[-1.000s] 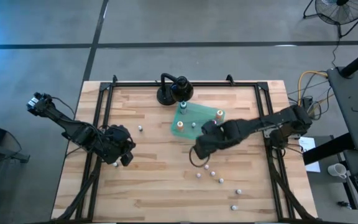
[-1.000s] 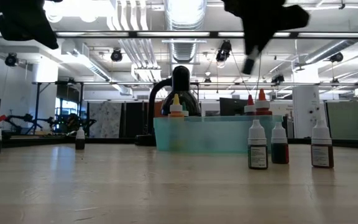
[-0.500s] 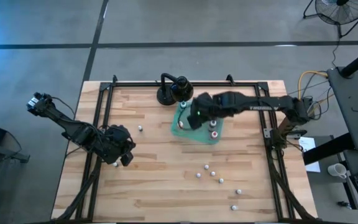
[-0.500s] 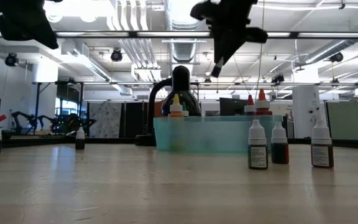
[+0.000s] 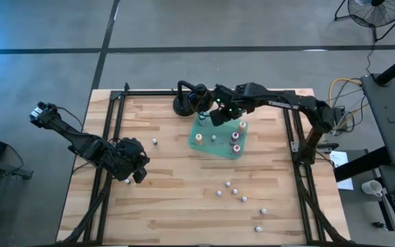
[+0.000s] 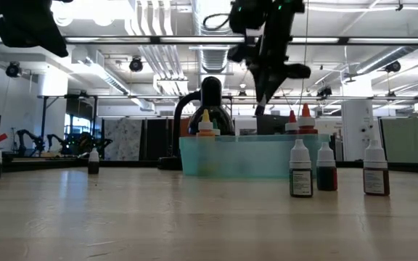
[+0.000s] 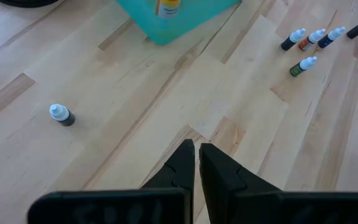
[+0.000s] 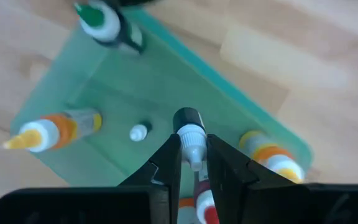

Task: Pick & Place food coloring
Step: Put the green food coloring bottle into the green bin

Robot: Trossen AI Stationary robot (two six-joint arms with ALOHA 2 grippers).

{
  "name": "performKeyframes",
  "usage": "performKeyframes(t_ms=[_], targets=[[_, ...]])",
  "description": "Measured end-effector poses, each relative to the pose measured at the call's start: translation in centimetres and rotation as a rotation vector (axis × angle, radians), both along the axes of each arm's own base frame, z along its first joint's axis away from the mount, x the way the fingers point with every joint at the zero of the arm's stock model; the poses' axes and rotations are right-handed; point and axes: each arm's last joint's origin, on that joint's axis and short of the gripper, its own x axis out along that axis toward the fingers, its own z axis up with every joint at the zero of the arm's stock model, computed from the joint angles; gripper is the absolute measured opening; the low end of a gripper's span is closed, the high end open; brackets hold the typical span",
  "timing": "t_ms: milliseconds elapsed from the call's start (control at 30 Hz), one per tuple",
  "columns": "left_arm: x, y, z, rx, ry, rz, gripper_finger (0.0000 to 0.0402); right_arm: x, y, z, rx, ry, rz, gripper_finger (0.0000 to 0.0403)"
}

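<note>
The worktop (image 5: 170,199) is pale wood planks in a black metal frame, standing on a grey concrete floor (image 5: 46,41). The low view looks past it into an open hall with ceiling ducts and strip lights.

A shallow green tray (image 5: 208,144) lies near the worktop's far edge, just in front of a black round-based stand (image 5: 184,104). In the tray stand several bottles: an orange-capped one (image 5: 199,137) at the corner farthest from the stand's side rail, a green-capped one (image 8: 107,25) at the corner next to the stand, a small white one (image 5: 213,138) near the middle, and red- and orange-capped ones (image 5: 236,136) along the far side from the orange one.

The right claw (image 8: 191,163) hangs over the tray, pinching a dark bottle with a white tip (image 8: 190,130) between its fingers.

Six loose bottles (image 5: 235,191) stand on the worktop nearer the front than the tray, and a single one (image 5: 154,141) stands well to the tray's side.

The left claw (image 7: 196,163) hovers beyond that single bottle from the tray, fingers pressed together, empty.
</note>
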Motion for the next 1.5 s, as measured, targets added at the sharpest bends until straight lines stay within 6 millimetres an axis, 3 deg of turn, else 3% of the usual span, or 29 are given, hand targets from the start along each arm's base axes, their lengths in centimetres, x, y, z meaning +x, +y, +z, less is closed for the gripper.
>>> performKeyframes(t_ms=[267,667,967,1233,1500], targets=[[0.0,0.0,0.0,0.0,0.0,0.0,0.0,2.4,-1.0,-5.8,0.12,0.139,0.074,0.0056],[0.0,0.0,0.0,0.0,0.0,0.0,0.0,3.4,-1.6,-9.5,0.178,0.22,0.162,0.0056],[0.0,0.0,0.0,0.0,0.0,0.0,0.0,3.5,-2.0,-10.2,0.094,0.282,0.177,0.0056],[0.0,0.0,0.0,0.0,0.0,0.0,0.0,3.3,-2.7,-10.6,0.126,0.279,0.162,0.0058],[0.0,0.0,0.0,0.0,0.0,0.0,0.0,3.4,-2.7,-11.1,0.129,0.292,0.164,0.0094]])
